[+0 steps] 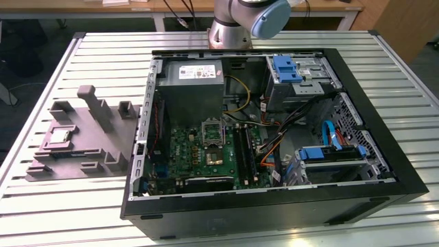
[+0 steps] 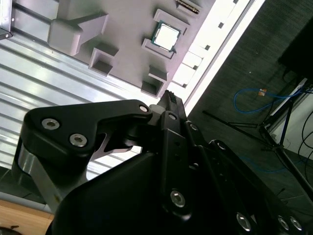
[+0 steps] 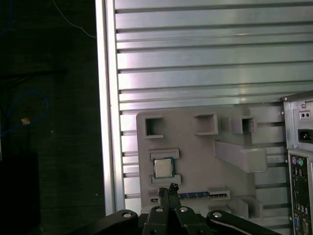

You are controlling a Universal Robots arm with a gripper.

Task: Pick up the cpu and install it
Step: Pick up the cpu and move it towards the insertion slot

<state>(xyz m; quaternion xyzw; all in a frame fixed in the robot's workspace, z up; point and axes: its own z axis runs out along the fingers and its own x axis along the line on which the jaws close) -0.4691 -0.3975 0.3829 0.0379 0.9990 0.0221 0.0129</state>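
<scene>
I found the cpu (image 1: 58,136) lying flat in its recess on the grey moulded tray (image 1: 89,141). The tray sat on the slatted table (image 1: 82,206), just beside the open computer case (image 1: 274,206) on the exterior view's left. In the first wrist view the gripper (image 3: 168,188) hung clear of the tray with its fingers pinched together and nothing between them, apart from the cpu, while the black socket frame (image 1: 211,131) on the green board inside the case held no chip.
</scene>
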